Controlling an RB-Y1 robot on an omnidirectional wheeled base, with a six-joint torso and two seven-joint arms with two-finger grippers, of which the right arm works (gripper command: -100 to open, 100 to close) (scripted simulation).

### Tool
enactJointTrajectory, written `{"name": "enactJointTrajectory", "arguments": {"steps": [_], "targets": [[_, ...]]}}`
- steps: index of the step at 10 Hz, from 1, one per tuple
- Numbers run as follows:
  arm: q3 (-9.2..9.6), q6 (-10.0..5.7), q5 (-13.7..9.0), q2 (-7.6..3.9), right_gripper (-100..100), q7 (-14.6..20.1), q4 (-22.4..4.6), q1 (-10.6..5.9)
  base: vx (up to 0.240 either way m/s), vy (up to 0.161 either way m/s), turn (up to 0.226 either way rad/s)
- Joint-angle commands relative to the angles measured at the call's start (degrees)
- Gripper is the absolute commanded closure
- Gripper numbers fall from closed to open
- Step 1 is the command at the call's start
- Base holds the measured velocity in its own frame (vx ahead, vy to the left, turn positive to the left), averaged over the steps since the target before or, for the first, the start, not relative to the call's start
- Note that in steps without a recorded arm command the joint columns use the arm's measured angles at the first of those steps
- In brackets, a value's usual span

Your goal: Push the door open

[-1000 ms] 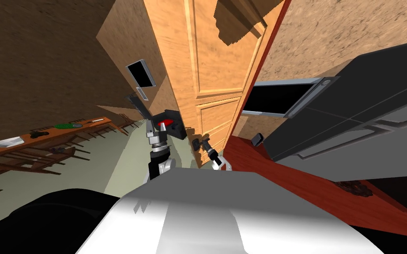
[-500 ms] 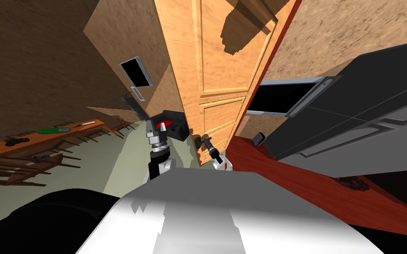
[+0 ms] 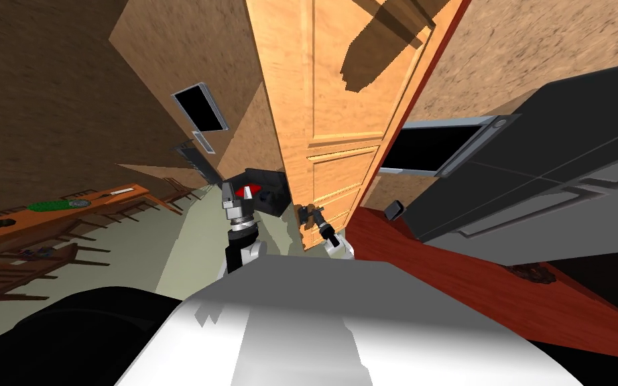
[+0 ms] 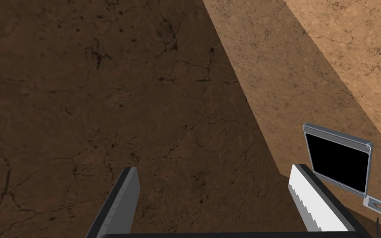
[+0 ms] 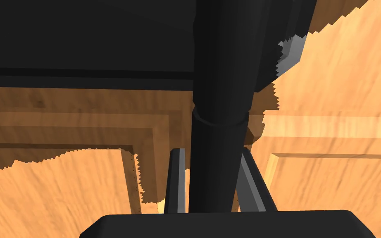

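Right gripper [image 5: 212, 182] around the door handle [image 5: 218, 124], not clamped on it: the thin fingers [image 5: 176, 186] stand either side of the dark round bar with gaps showing, which runs up from between them to a dark plate.

- Head view: right gripper [image 3: 309, 216] low against the door [image 3: 341, 100], near its free edge, with the forearm reaching up from beside the chest.
- Door: light orange wood with raised rectangular panels. Right wrist view shows panel mouldings [image 5: 330, 177] on either side of the handle, partly in jagged shadow.
- Door stands partly open. Its hinge side meets a red-brown frame [image 3: 435, 60]. Its free edge lies toward my left, and a pale green floor [image 3: 167, 248] shows past it.
- Left gripper [image 3: 255, 191] raised just beside the door's free edge, apart from the right one and not touching the door as far as I can tell.
- Left wrist view: left gripper [image 4: 218, 202] with fingers [image 4: 317, 202] spread wide, nothing between them.
- Surroundings: long wooden table [image 3: 100, 201] with small items on it, far off to my left across the green floor.
- Dark grey unit [image 3: 555, 154] close on my right, standing over a red-brown floor [image 3: 448, 268].
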State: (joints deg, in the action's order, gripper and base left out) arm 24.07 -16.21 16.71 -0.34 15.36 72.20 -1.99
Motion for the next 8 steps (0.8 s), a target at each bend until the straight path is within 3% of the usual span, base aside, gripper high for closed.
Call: {"name": "enactJointTrajectory", "arguments": {"steps": [1,4,8], "targets": [[-1.34,0.01,-0.29,-0.75,100,-0.36,-0.41,-0.42,0.106,0.199,-0.071],[-3.55,0.03,-0.87,-0.96,100,-0.93,-0.8,-0.77,0.119,0.202,-0.083],[-6.22,0.04,-1.57,0.8,100,-1.62,-1.26,-1.19,0.101,0.189,-0.082]]}}
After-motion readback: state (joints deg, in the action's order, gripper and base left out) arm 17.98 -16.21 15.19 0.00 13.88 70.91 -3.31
